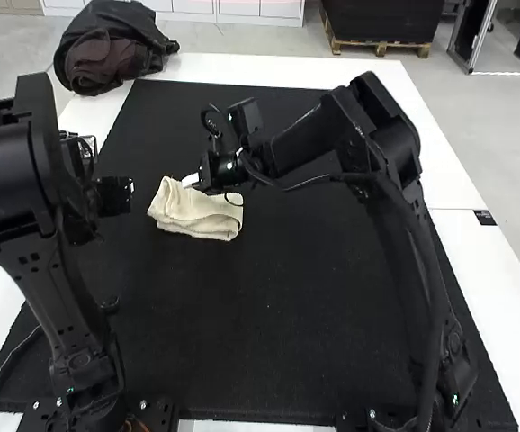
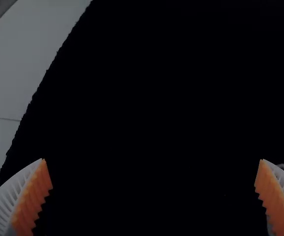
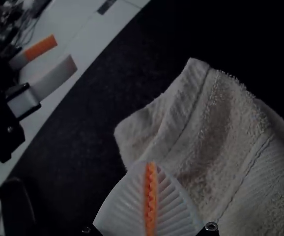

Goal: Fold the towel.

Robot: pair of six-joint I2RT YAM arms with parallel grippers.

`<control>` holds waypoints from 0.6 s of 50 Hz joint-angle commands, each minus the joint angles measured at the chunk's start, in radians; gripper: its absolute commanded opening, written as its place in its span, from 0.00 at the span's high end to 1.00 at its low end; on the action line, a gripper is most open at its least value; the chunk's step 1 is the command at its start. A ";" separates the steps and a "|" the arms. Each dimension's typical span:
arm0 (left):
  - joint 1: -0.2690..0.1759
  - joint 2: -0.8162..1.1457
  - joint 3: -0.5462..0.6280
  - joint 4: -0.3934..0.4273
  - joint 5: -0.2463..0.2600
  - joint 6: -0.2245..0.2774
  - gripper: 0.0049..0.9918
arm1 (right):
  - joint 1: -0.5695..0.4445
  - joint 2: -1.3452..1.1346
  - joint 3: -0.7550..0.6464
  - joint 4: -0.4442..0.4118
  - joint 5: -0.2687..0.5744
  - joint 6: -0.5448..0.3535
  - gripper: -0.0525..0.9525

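The towel (image 1: pixel 208 209) lies folded, a bit rumpled, at the mat's (image 1: pixel 278 315) 10 o'clock from centre. At its 12 o'clock edge the right gripper (image 1: pixel 191 181) has 2 fingers together, perhaps pinching cloth, too dim to tell; at its 9 o'clock, apart, the left gripper (image 1: pixel 127 191) is wide.

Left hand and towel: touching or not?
Apart. The right wrist view shows a stretch of black mat between the left hand and the towel.
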 commanded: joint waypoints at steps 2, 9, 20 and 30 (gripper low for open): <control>0.002 -0.054 0.000 0.008 0.013 0.005 0.02 | 0.001 0.027 0.013 0.054 -0.015 0.033 0.98; 0.002 -0.066 0.000 0.008 0.013 0.005 0.02 | 0.007 0.066 0.018 0.117 -0.015 0.067 0.98; 0.002 -0.067 0.006 0.007 0.014 0.005 0.02 | 0.026 0.113 0.039 0.171 -0.015 0.096 0.98; 0.003 -0.067 0.009 0.010 0.019 0.001 0.02 | 0.046 0.165 0.068 0.189 -0.013 0.105 0.98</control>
